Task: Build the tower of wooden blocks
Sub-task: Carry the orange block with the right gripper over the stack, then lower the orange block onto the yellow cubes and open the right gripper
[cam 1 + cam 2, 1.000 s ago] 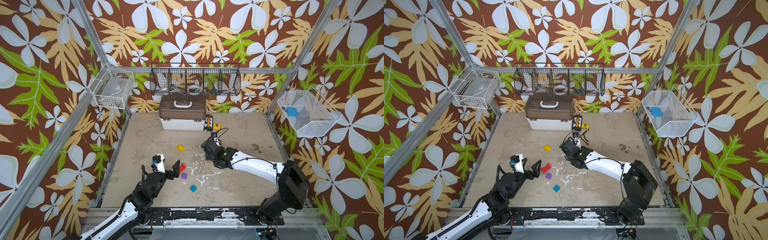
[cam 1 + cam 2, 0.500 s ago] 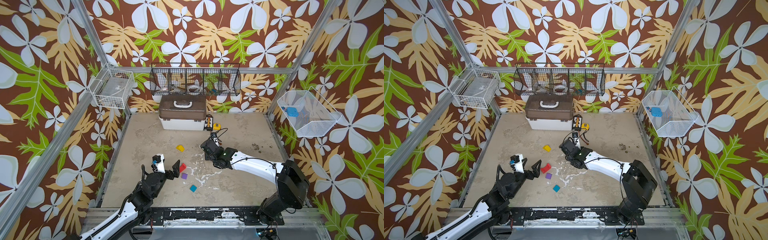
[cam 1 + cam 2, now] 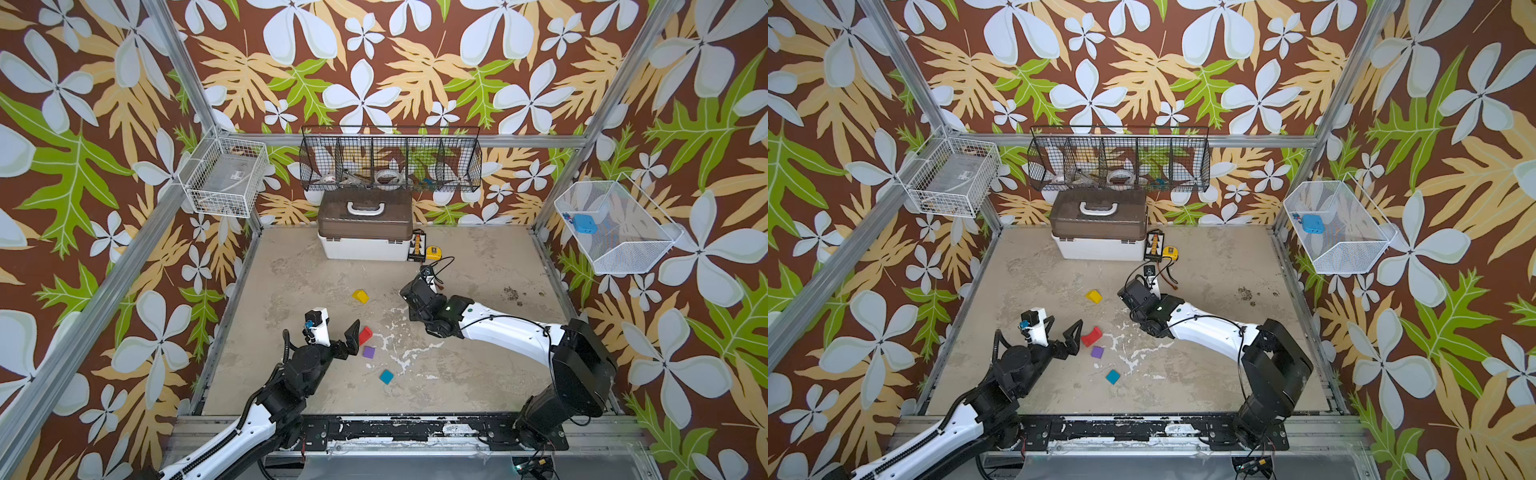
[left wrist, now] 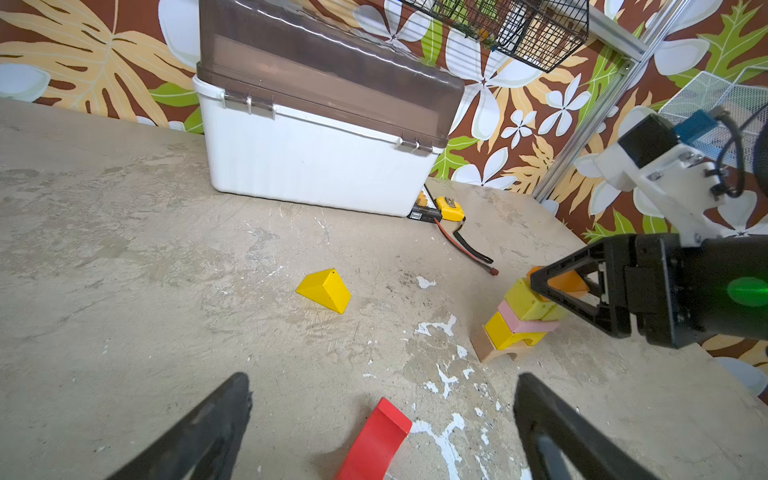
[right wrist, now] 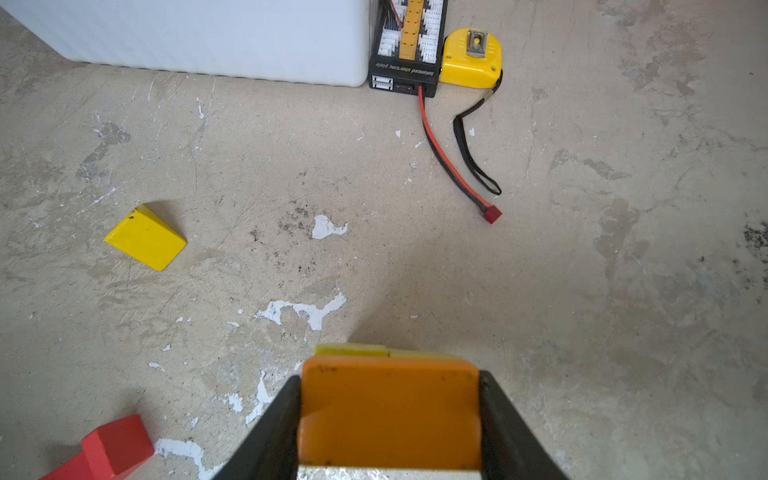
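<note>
The tower (image 4: 519, 318) stands on the floor: a plain wood arch at the base, then yellow, pink and yellow blocks. My right gripper (image 5: 389, 399) is shut on an orange block (image 5: 389, 415) that rests on top of it; in the left wrist view this gripper (image 4: 557, 284) comes in from the side. In both top views the right arm hides the tower. My left gripper (image 3: 334, 328) (image 4: 382, 380) is open, just short of a red arch (image 3: 365, 334) (image 4: 376, 440). Loose on the floor lie a yellow roof piece (image 3: 360, 296) (image 5: 145, 237), a purple block (image 3: 368, 352) and a teal block (image 3: 386, 376).
A white box with a brown lid (image 3: 365, 232) stands at the back wall. Beside it are a black charging board (image 3: 417, 247) and a yellow tape measure (image 3: 432, 252), with a red-black cable (image 5: 449, 162) trailing toward the tower. Wire baskets (image 3: 390, 166) hang on the walls.
</note>
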`<state>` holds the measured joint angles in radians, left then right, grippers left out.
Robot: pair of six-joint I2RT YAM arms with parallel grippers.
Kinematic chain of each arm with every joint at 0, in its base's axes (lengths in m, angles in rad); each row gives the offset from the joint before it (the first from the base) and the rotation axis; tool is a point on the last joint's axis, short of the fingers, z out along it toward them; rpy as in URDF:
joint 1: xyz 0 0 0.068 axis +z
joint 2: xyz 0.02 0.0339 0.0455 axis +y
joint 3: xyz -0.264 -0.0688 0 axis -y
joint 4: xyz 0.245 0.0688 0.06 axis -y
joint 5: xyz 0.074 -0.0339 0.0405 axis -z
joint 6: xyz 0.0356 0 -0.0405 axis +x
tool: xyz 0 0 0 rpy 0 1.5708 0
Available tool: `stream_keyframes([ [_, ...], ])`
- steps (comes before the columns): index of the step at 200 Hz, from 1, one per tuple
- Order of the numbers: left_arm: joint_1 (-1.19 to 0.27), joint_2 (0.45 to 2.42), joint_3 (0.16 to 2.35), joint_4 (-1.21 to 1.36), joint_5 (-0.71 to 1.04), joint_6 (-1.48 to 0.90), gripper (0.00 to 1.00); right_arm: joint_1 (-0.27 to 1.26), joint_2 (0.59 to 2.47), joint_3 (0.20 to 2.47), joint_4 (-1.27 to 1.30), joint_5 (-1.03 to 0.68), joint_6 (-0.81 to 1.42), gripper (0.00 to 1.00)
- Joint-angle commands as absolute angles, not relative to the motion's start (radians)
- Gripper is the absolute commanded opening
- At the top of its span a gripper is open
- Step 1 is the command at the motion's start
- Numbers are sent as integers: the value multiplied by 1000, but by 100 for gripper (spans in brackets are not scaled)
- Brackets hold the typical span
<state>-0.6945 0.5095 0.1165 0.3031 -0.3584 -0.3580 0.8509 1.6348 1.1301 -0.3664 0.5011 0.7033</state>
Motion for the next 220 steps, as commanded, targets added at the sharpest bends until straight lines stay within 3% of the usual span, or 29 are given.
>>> stream_keyframes([
  [1,-693,509,114,334,-360,-347,100,853,1635,1132,-364,514,714,54],
  [55,-693,509,114,334,-358,-347,100,852,1632,1133,-365,514,715,63],
  [137,-693,508,113,336,-356,-347,100,851,1629,1128,-368,526,725,69],
  [220,-693,507,114,336,-353,-346,100,853,1628,1127,-362,535,731,67],
])
